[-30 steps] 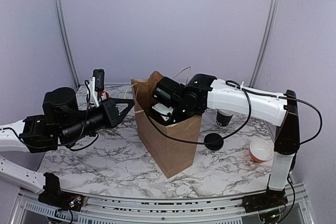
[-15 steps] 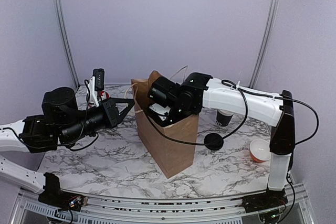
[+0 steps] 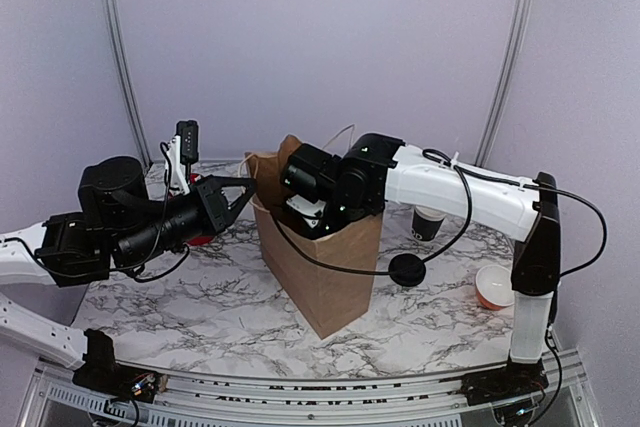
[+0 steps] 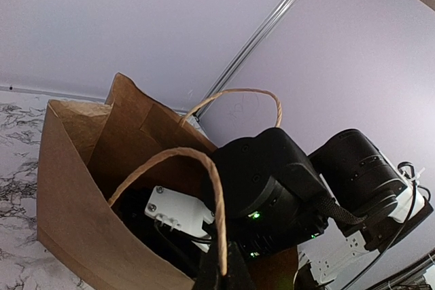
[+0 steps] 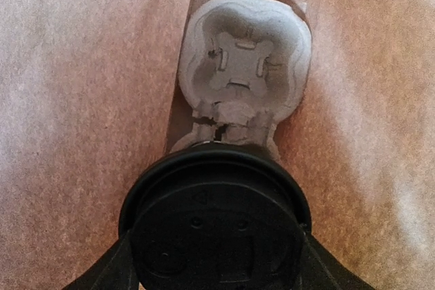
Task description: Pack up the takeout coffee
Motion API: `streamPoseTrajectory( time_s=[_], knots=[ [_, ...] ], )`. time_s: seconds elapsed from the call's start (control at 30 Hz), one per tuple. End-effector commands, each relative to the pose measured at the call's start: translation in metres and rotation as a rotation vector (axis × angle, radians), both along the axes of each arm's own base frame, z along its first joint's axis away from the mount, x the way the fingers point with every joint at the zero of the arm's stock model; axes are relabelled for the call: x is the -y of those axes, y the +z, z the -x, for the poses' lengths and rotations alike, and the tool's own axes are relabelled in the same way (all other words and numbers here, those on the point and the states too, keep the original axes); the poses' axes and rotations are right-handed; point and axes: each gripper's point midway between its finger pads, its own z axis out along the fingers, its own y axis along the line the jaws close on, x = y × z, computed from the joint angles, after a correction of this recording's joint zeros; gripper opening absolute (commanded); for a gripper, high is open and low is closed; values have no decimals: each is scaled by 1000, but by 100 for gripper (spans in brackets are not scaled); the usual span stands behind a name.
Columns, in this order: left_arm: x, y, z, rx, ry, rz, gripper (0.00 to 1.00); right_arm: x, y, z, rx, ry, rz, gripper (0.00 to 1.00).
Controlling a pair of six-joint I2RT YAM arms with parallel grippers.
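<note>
Right claw [image 5: 216,266], clamped on the lidded black paper cup [image 5: 216,215], should lower straight onto the grey pulp tray [image 5: 241,59] imo; left claw [image 4: 223,273] pinches the brown bag's handle [image 4: 216,195].

Right claw [image 5: 217,273] with cup [image 5: 216,229] crowding bag [image 3: 330,282], walls close

the paper bag [image 3: 325,282] is plain kraft brown, its handle [image 4: 218,215] a paler tan. the desk [image 3: 200,312] is white marble with grey veins. the takeout coffee [image 5: 216,225] shows a black lid, and the moulded tray [image 5: 241,66] is pale grey (tinged pink in the bag's light). the bowl [image 3: 487,297] is orange outside, white inside.
</note>
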Motion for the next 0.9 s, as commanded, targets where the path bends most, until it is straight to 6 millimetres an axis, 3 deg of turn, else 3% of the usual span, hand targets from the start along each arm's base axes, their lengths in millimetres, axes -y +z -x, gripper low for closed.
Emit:
streamPoseTrajectory(
  time_s=[0.0,0.43,0.87],
  knots=[
    [3,15,1,17,1,11,0,0,28,-2,47,-9,-37,67],
    [7,17,-3,17,17,-10,0,-2,44,-1,70,-5,-70,75],
    [6,17,-6,14,40,-21,0,-2,62,0,98,-4,-111,91]
  ],
)
